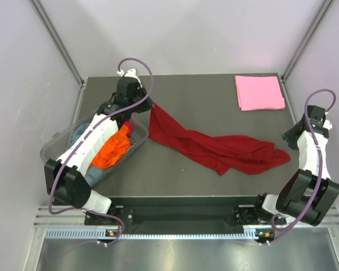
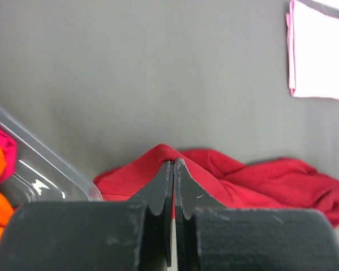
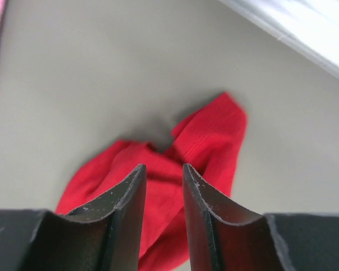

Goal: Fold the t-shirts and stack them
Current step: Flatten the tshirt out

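We see the dark table [image 1: 214, 96] and, sprawled across it from far left to near right, the dark red t-shirt [image 1: 214, 148]. At the left edge sits the clear tub [image 2: 51, 164], with an orange t-shirt [image 1: 112, 149] heaped inside. Far right, the pink t-shirt [image 1: 259, 92] lies folded flat. The left gripper [image 2: 174, 164] pinches the red shirt's left end, jaws tight on cloth. The right gripper [image 3: 163, 169] hovers over the right end, jaws narrowly apart, holding nothing.
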